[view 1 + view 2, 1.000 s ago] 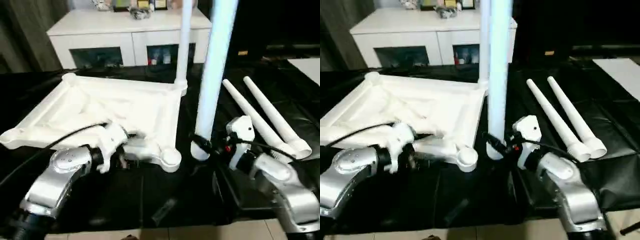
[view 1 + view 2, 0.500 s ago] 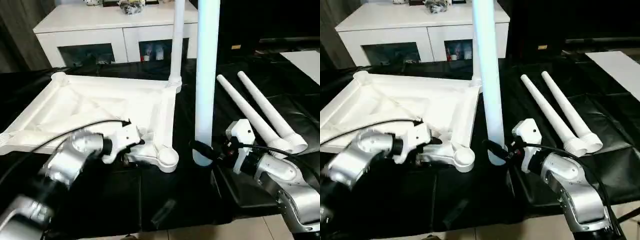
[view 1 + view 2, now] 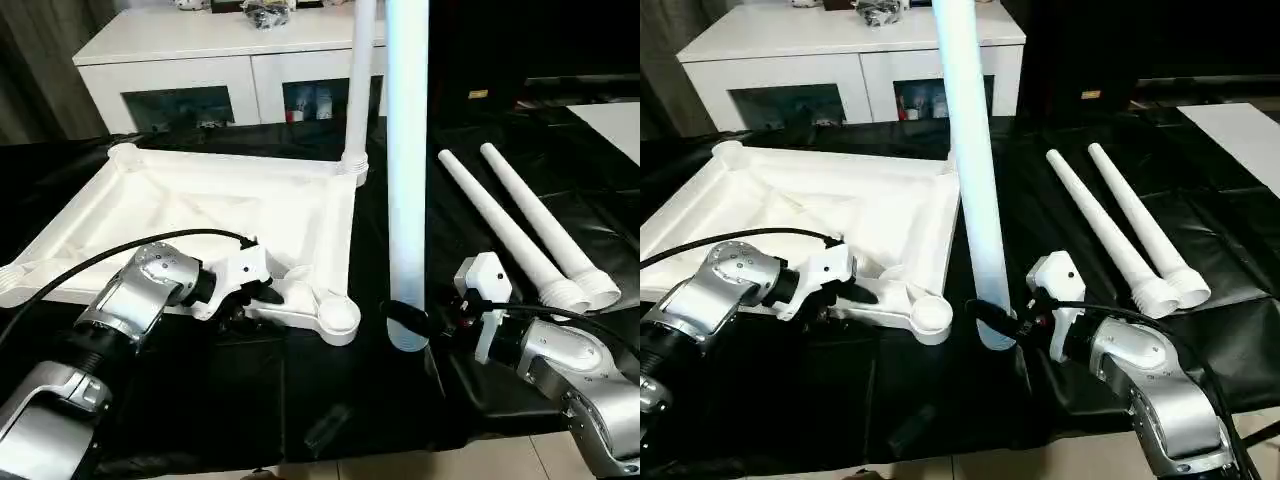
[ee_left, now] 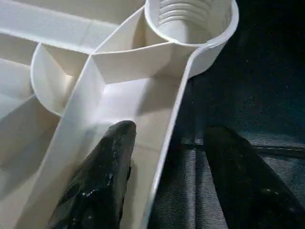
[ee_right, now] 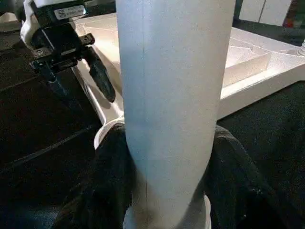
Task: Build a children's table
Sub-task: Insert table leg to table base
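Note:
The children's table's white tabletop (image 3: 200,210) lies ribbed side up on black cloth. One leg (image 3: 357,80) stands upright in its far right corner socket. My right gripper (image 3: 405,318) is shut on the lower end of a second leg (image 3: 405,150), held upright just right of the near right socket (image 3: 338,318). Its black fingers (image 5: 109,181) clasp that leg (image 5: 171,71) from both sides. My left gripper (image 4: 170,129) straddles the tabletop's near rim beside that socket (image 4: 190,19), one finger inside and one outside, with a gap left to the rim. Two more legs (image 3: 500,225) lie side by side at the right.
A white cabinet (image 3: 230,70) with glass doors stands behind the work surface. A flat white board (image 3: 620,115) lies at the far right. The black cloth ends near the front edge, with pale floor (image 3: 400,465) below it.
My left gripper's fingers have drawn closer together on either side of the near rim, and its forearm has dropped. The right gripper still holds the leg upright. The camera has shifted.

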Controlling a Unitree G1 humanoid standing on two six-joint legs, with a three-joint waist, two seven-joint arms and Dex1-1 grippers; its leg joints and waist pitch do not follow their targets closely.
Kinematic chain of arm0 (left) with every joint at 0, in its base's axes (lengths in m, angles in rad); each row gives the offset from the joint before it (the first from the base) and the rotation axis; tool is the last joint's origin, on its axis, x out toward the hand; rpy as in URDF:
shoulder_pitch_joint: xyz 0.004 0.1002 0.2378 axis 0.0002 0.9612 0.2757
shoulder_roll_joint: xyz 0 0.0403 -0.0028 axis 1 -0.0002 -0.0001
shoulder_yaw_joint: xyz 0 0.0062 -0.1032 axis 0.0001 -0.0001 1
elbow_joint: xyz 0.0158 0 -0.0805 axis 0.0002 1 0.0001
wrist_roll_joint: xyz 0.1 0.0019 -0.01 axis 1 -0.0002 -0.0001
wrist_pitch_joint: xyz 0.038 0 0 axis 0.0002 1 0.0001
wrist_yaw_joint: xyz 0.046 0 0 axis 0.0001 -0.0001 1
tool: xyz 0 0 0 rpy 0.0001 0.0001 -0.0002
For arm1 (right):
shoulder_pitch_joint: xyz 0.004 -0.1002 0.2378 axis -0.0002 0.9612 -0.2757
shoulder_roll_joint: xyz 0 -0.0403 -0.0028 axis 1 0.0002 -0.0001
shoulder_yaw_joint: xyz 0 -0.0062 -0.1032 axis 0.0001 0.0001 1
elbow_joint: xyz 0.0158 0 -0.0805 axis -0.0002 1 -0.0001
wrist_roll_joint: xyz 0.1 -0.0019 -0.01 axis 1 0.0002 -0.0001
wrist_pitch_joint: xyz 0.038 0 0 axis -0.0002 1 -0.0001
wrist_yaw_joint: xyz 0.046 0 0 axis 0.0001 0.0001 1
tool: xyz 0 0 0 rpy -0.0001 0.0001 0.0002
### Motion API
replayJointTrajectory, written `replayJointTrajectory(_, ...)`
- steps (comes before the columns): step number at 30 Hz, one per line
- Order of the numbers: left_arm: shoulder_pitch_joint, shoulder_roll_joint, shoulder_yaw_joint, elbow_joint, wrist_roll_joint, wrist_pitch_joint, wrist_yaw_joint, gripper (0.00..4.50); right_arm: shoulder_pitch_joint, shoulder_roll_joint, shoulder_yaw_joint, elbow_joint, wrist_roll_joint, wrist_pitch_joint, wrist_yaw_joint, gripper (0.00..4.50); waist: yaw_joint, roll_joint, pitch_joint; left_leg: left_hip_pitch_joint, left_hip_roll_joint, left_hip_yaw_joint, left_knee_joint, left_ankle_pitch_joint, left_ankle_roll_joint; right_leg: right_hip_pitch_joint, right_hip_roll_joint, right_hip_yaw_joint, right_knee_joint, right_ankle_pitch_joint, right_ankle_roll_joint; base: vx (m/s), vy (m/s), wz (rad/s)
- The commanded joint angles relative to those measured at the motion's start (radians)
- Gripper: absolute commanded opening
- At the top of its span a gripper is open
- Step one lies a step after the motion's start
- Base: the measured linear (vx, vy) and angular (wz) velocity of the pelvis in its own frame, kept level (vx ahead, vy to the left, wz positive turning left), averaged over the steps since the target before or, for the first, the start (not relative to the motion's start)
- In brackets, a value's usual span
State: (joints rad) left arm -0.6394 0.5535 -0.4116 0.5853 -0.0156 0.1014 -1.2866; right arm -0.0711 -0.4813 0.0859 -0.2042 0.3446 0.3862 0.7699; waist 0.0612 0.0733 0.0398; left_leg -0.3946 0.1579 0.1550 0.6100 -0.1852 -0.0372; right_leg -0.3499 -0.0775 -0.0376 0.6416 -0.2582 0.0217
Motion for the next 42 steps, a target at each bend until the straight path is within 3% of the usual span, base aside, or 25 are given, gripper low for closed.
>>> replayJointTrajectory(1, -0.02, 0.001, -0.003, 0.014, 0.016, -0.013, -0.013, 2.33, -0.003, -0.002, -0.007, -0.032, 0.011, 0.002, 0.002, 1.85, 0.002, -0.004, -0.055, 0.027, 0.068, -0.022, -0.086, -0.225, 0.028, 0.021, -0.078, 0.039, -0.076, 0.021, -0.287, 0.0, 0.0, 0.0)
replayJointTrajectory(14, -0.068, 0.003, -0.036, 0.108, 0.068, -0.065, -0.058, 1.37, 0.0, -0.007, -0.007, -0.038, 0.013, 0.006, 0.005, 1.85, 0.002, -0.003, -0.056, 0.027, 0.07, -0.021, -0.087, -0.206, 0.04, 0.022, -0.079, 0.039, -0.077, 0.061, -0.293, 0.0, 0.0, 0.0)
replayJointTrajectory(15, -0.066, 0.005, -0.042, 0.109, 0.076, -0.065, -0.063, 1.1, -0.002, -0.005, -0.007, -0.036, 0.013, 0.006, 0.004, 1.85, 0.002, -0.004, -0.056, 0.027, 0.07, -0.021, -0.087, -0.203, 0.04, 0.023, -0.079, 0.039, -0.076, 0.064, -0.294, 0.0, 0.0, 0.0)
replayJointTrajectory(23, -0.012, -0.005, -0.044, 0.083, 0.088, -0.041, -0.049, 0.5, -0.008, 0.009, -0.015, -0.028, 0.011, 0.002, -0.022, 1.85, 0.001, -0.003, -0.061, 0.026, 0.07, -0.02, -0.082, -0.14, 0.07, 0.026, -0.079, 0.035, -0.07, 0.148, -0.301, 0.0, 0.0, 0.0)
replayJointTrajectory(26, 0.021, -0.023, -0.01, 0.025, 0.065, 0.04, 0.009, 0.33, -0.028, 0.041, -0.048, -0.002, 0.005, 0.006, -0.089, 1.85, -0.002, 0.0, -0.063, 0.027, 0.072, -0.019, -0.081, -0.118, 0.081, 0.024, -0.079, 0.034, -0.066, 0.182, -0.309, 0.0, 0.0, 0.0)
replayJointTrajectory(30, 0.102, -0.081, 0.059, -0.132, 0.002, 0.216, 0.113, 0.17, -0.07, 0.097, -0.109, 0.063, -0.01, 0.03, -0.219, 1.85, 0.0, -0.005, -0.06, 0.028, 0.073, -0.014, -0.082, -0.127, 0.078, 0.021, -0.078, 0.033, -0.07, 0.135, -0.317, 0.0, 0.0, 0.0)
replayJointTrajectory(32, 0.117, -0.095, 0.07, -0.16, 0.0, 0.246, 0.143, 0.1, -0.076, 0.107, -0.12, 0.07, -0.005, 0.04, -0.239, 1.85, -0.003, -0.005, -0.059, 0.026, 0.071, -0.012, -0.082, -0.13, 0.078, 0.023, -0.078, 0.034, -0.073, 0.112, -0.315, 0.0, 0.0, 0.0)
replayJointTrajectory(33, 0.153, -0.138, 0.091, -0.216, 0.007, 0.328, 0.23, 0.08, -0.087, 0.125, -0.138, 0.082, 0.011, 0.06, -0.266, 1.85, -0.002, -0.005, -0.059, 0.027, 0.069, -0.01, -0.081, -0.134, 0.076, 0.023, -0.076, 0.035, -0.075, 0.093, -0.306, 0.0, 0.0, 0.0)
replayJointTrajectory(34, 0.171, -0.163, 0.102, -0.239, 0.013, 0.372, 0.273, 0.04, -0.091, 0.131, -0.144, 0.084, 0.022, 0.072, -0.272, 1.85, -0.008, -0.013, -0.055, 0.022, 0.07, -0.01, -0.083, -0.131, 0.08, 0.027, -0.076, 0.034, -0.074, 0.088, -0.304, 0.0, 0.0, 0.0)
replayJointTrajectory(39, 0.234, -0.245, 0.118, -0.337, 0.04, 0.466, 0.399, 0.01, -0.111, 0.145, -0.153, 0.094, 0.073, 0.119, -0.258, 1.85, -0.014, -0.019, -0.052, 0.022, 0.066, -0.006, -0.082, -0.141, 0.083, 0.024, -0.073, 0.036, -0.091, -0.03, -0.266, 0.0, 0.0, 0.0)
replayJointTrajectory(40, 0.242, -0.265, 0.118, -0.358, 0.046, 0.485, 0.425, 0.01, -0.121, 0.146, -0.156, 0.1, 0.083, 0.13, -0.254, 1.85, -0.017, -0.025, -0.051, 0.018, 0.066, -0.009, -0.083, -0.132, 0.085, 0.029, -0.074, 0.034, -0.09, -0.031, -0.264, 0.0, 0.0, 0.0)
replayJointTrajectory(41, 0.249, -0.279, 0.116, -0.375, 0.054, 0.496, 0.446, 0.01, -0.13, 0.148, -0.16, 0.105, 0.094, 0.142, -0.25, 1.85, -0.018, -0.023, -0.052, 0.017, 0.067, -0.008, -0.083, -0.126, 0.086, 0.028, -0.072, 0.034, -0.089, -0.03, -0.261, 0.0, 0.0, 0.0)
replayJointTrajectory(42, 0.254, -0.293, 0.114, -0.393, 0.055, 0.495, 0.465, 0.01, -0.142, 0.149, -0.164, 0.112, 0.104, 0.152, -0.244, 1.85, -0.019, -0.023, -0.051, 0.023, 0.067, -0.007, -0.082, -0.132, 0.088, 0.023, -0.071, 0.035, -0.093, -0.04, -0.259, 0.0, 0.0, 0.0)
